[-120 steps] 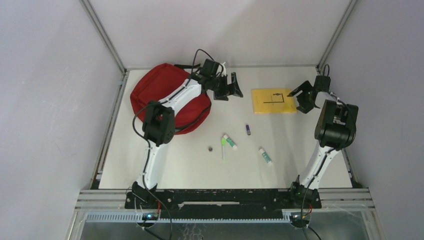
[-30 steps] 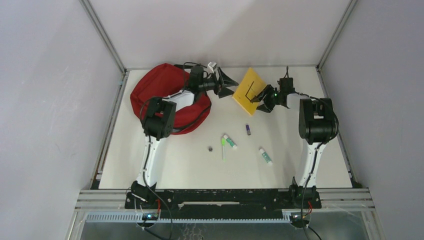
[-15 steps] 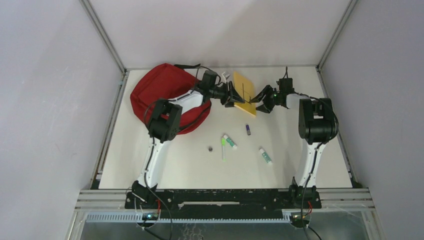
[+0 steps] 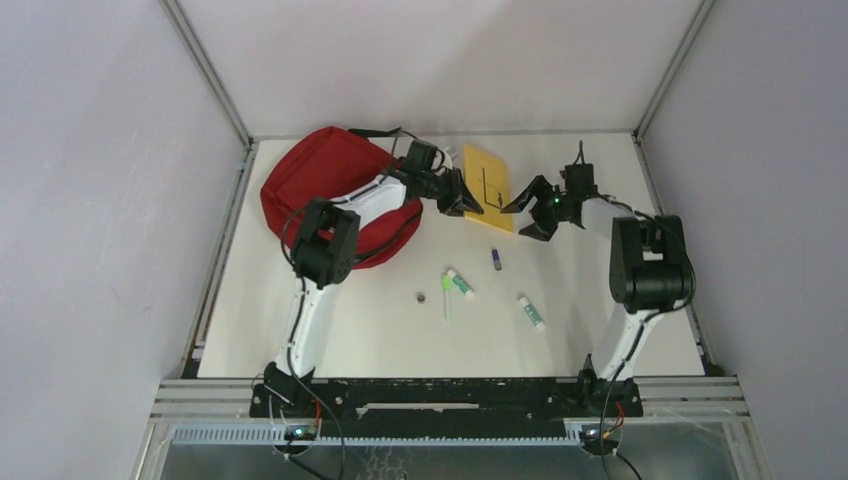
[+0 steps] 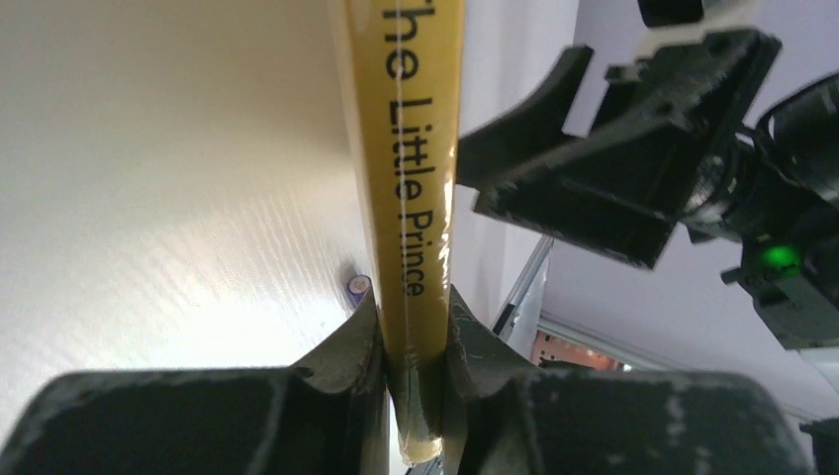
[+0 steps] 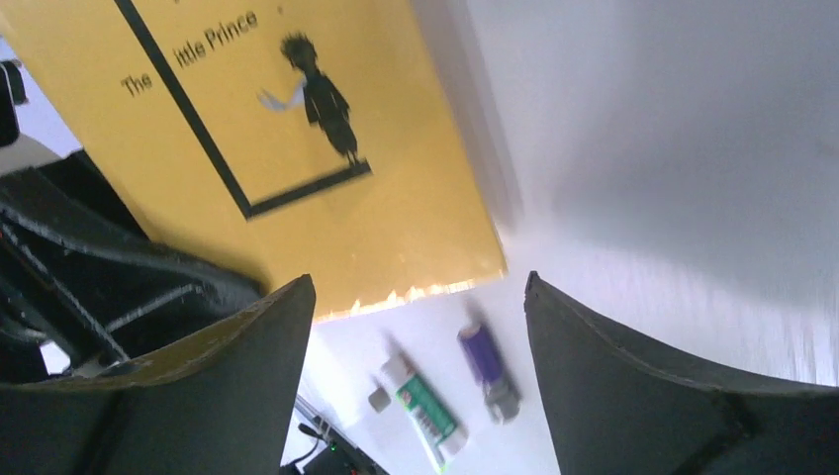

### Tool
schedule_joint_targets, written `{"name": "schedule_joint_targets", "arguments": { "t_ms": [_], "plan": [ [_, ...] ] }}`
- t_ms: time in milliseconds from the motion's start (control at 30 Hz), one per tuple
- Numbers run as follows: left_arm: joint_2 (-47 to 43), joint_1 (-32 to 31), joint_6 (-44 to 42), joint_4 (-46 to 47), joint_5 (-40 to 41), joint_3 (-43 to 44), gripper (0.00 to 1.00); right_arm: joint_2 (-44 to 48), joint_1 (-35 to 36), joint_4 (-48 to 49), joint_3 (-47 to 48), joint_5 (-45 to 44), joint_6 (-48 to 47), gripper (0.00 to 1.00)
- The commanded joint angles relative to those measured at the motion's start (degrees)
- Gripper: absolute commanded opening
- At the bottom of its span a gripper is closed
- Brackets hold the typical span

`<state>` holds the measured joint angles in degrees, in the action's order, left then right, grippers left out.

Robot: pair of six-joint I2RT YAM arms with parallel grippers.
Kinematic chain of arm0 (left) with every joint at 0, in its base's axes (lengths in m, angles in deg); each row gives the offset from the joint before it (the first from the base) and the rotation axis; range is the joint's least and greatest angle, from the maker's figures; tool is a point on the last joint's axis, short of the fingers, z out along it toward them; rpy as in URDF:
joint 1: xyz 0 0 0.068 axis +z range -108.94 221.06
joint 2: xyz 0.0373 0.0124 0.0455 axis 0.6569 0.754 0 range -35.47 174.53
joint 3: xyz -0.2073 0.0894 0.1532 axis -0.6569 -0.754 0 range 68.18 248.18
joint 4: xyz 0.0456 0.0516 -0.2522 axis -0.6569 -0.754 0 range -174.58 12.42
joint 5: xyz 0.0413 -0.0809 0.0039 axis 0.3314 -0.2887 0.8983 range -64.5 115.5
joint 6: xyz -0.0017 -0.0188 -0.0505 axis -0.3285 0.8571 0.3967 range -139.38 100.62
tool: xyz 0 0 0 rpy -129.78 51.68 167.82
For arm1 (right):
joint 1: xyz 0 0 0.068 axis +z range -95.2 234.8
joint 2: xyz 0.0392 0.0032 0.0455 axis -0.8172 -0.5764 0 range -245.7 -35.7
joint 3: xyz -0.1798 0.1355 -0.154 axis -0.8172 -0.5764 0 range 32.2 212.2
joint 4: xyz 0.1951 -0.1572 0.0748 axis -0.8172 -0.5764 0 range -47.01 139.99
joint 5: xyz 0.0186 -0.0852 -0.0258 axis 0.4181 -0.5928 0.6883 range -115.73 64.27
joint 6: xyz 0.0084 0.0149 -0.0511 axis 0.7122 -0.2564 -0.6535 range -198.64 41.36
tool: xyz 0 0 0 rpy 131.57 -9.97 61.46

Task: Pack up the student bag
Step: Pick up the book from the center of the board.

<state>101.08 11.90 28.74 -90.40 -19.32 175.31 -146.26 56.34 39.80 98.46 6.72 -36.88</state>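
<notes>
Packing barely begun: left gripper (image 5: 414, 332) clamps the yellow book (image 4: 489, 178) by its spine, right gripper (image 4: 526, 214) gapes empty alongside, glue sticks (image 4: 460, 283) lie outside the student bag (image 4: 315, 175).

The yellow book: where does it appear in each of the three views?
Top external: the yellow book, far centre, right of the student bag.
Left wrist: its spine runs up the middle, in the left gripper.
Right wrist: its cover fills the upper left.
Shared landmark: the small purple stick.
</notes>
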Motion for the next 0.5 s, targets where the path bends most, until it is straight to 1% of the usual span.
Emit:
{"name": "schedule_joint_targets", "arguments": {
  "t_ms": [0, 67, 167, 300, 333, 433, 467],
  "plan": [
    [-14.43, 0.85, -3.81, 4.06, 2.30, -0.61, 0.00, 13.26, -1.08, -0.07, -3.67, -1.40, -0.10, 0.88],
    [-17.99, 0.95, -3.78, 5.36, 3.20, -2.30, 0.00, 17.99, -1.10, 2.10, -6.47, -0.89, 1.71, 0.89],
    [-23.51, 0.96, -1.47, 9.89, 4.41, -6.48, 0.00, 23.99, -1.11, 8.98, -11.76, 2.10, 7.22, 0.91],
    [-30.34, 0.88, 4.34, 21.70, 5.44, -14.14, 0.00, 29.54, -1.10, 24.93, -20.11, 7.16, 18.21, 0.94],
    [-31.86, 0.87, 5.60, 24.15, 5.38, -15.91, 0.00, 30.47, -1.01, 28.44, -21.54, 7.56, 19.74, 0.95],
    [-35.49, 0.65, 9.67, 32.65, 5.24, -21.02, 0.00, 32.07, 1.25, 34.01, -23.33, 6.75, 20.36, 0.97],
    [-36.20, 0.46, 10.35, 34.29, 5.19, -22.18, 0.00, 32.41, 2.19, 37.86, -24.57, 7.11, 21.80, 0.98]
  ]
}}
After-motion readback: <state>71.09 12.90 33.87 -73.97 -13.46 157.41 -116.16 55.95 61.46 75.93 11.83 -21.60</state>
